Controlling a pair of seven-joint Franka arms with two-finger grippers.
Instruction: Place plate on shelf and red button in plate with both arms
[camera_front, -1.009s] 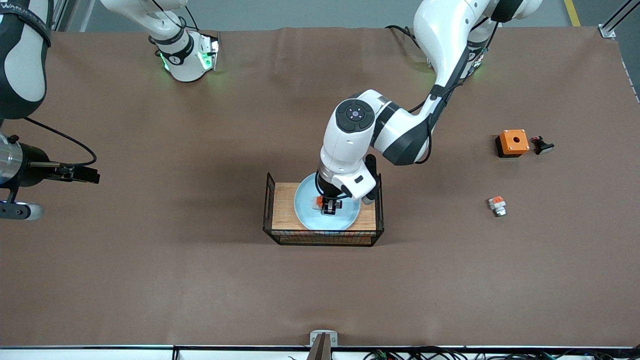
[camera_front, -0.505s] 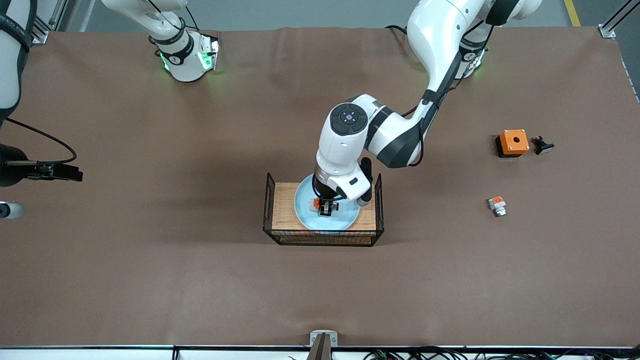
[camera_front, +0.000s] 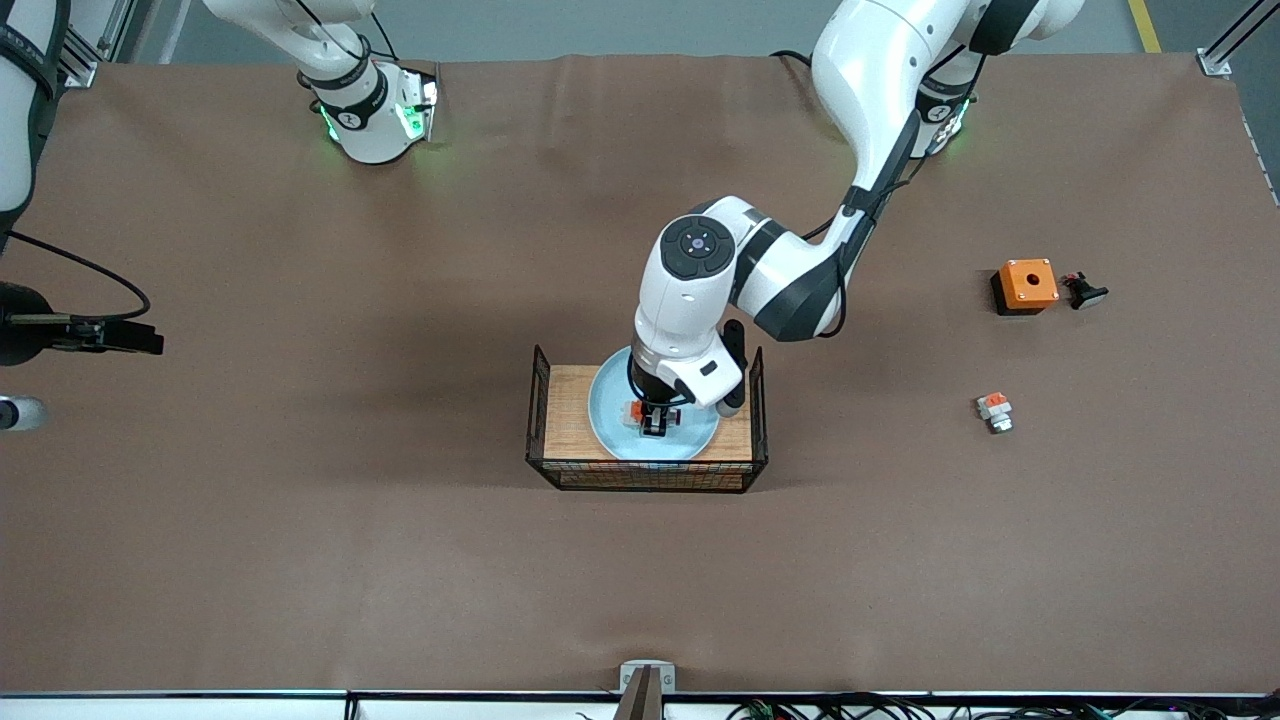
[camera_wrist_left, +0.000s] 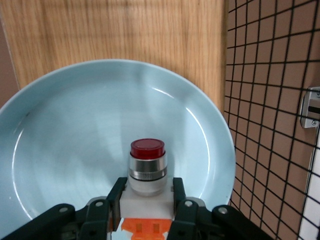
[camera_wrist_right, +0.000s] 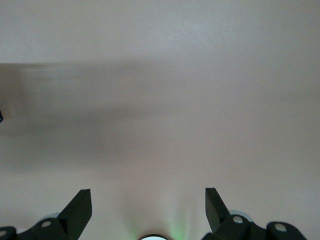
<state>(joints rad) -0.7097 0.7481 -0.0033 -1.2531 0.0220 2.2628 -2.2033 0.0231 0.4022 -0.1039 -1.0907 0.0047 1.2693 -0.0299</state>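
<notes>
The light blue plate lies on the wooden floor of a wire basket at mid-table; it fills the left wrist view. My left gripper is low over the plate and shut on the red button. In the left wrist view the gripper clamps the button's white body, with the dark red cap pointing away from it and the orange block at the wrist end. Whether the button touches the plate I cannot tell. My right gripper waits open at the right arm's end of the table, over bare brown surface.
The basket's black wire wall surrounds the wooden floor on three sides and stands close beside the plate. Toward the left arm's end lie an orange box with a round hole, a small dark part and an orange-and-white part.
The left gripper with the button has shifted slightly over the plate and stays shut. The right arm has drawn back toward its end of the table.
</notes>
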